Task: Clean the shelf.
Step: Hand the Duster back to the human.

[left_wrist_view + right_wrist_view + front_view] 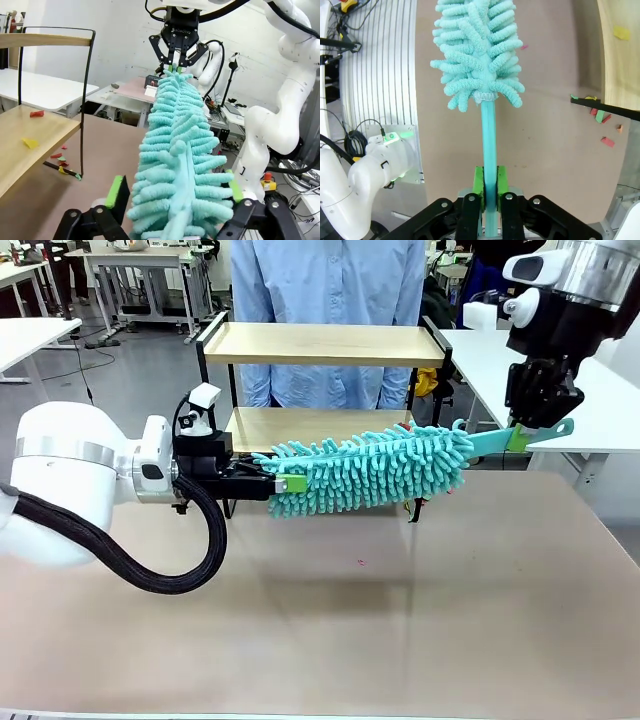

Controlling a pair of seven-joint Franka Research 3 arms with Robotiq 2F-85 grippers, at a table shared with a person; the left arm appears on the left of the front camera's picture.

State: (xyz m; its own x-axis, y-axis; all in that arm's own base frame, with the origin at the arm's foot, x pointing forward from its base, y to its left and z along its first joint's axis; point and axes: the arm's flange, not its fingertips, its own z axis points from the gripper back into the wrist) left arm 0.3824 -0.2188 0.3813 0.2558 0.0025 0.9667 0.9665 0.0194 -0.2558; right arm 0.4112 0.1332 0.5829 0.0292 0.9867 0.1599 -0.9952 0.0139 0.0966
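The shelf (320, 343) stands at the table's far side, two wooden boards in a black frame. A teal fluffy duster (370, 465) hangs level in front of its lower board. My right gripper (535, 430) is shut on the duster's handle (489, 145) at the right end. My left gripper (290, 483) comes in from the left and is shut on the tip of the fluffy head (175, 150), green pads (116, 192) pressing the strands on both sides. The left wrist view looks along the duster to the right gripper (174, 65). Coloured paper scraps (30, 143) lie on the lower board (30, 165).
A person in a blue shirt (330, 280) stands right behind the shelf. More scraps (602, 117) lie on the brown table (400, 620) around the shelf's foot. White tables (600, 400) flank the scene at right and far left.
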